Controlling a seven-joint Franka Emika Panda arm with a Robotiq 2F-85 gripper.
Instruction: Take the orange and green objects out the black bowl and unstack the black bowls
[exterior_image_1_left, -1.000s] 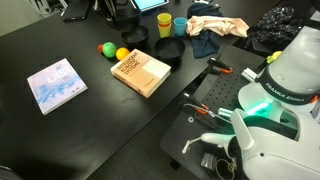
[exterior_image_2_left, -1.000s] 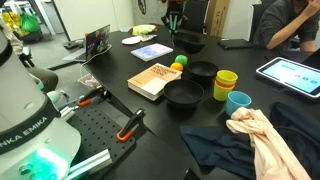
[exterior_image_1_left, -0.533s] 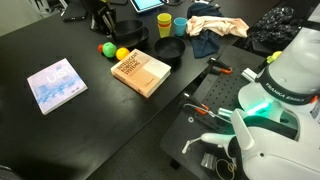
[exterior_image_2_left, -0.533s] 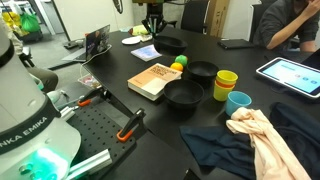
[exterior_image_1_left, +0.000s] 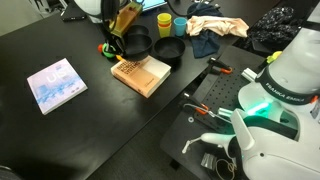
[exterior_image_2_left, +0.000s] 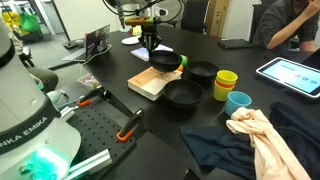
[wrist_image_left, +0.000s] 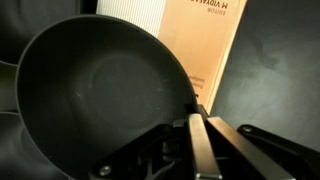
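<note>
On the black counter (exterior_image_1_left: 90, 125) we saw the end effector (wrist_image_left: 196, 128) clamped shut on the rim of the held black bowl (exterior_image_2_left: 166, 62) over the tan book (exterior_image_2_left: 148, 84), while a second black bowl (exterior_image_2_left: 186, 94) sat beside that book.

We see a black bowl (wrist_image_left: 100, 100) filling the left side, with the gripper (wrist_image_left: 197, 125) pinched tight on its right rim. A tan book (wrist_image_left: 190, 40) lies behind it on the dark table (wrist_image_left: 285, 70).
</note>
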